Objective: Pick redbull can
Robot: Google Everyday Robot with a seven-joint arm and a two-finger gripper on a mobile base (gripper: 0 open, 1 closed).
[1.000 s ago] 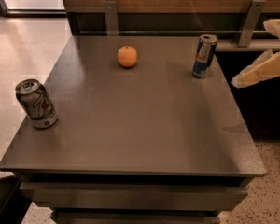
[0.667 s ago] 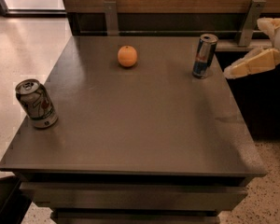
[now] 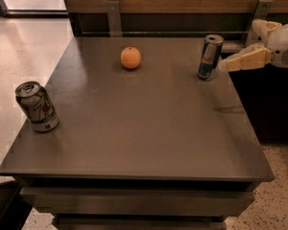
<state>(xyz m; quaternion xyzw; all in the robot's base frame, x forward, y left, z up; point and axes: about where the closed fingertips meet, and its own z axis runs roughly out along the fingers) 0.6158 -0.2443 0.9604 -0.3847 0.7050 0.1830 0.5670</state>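
tool (image 3: 225, 65) just right of redbull can (image 3: 210, 57), opening cannot tell | approach level, straddle mid-body, avoid tipping

Cream gripper (image 3: 227, 65) at right (white wrist (image 3: 284, 43))

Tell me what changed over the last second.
The gripper moved left, from beyond the table's right edge toward the redbull can. Its tip is now right beside the can, and I cannot tell whether they touch. Nothing was taken hold of or let go. The redbull can, orange and white can stayed put on the table.
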